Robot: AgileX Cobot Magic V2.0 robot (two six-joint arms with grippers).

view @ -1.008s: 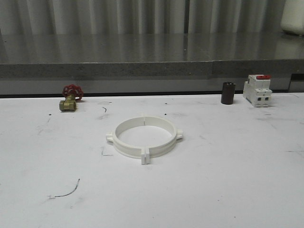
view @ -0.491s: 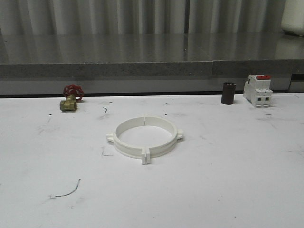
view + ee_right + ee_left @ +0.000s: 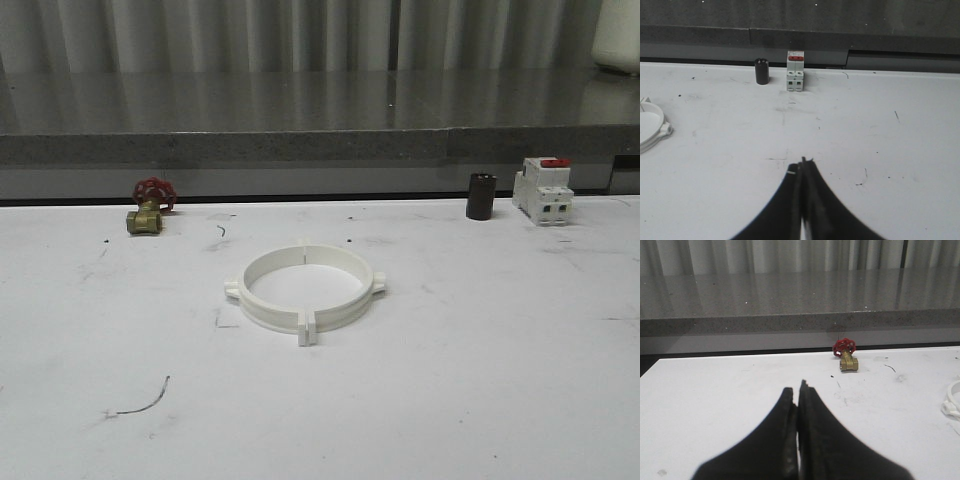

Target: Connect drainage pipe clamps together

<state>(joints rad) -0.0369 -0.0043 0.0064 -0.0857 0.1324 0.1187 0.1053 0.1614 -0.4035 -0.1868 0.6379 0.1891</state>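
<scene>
black left end effector [image 3: 798, 390] and right end effector [image 3: 801, 165] pressed closed, holding nothing.

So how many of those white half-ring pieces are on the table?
2. The left clamp half and the right clamp half lie at mid-table, their ends meeting to form one ring.

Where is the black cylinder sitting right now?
In the front view, the black cylinder stands upright at the table's far right edge, just left of the circuit breaker and well behind and right of the clamp ring.
</scene>
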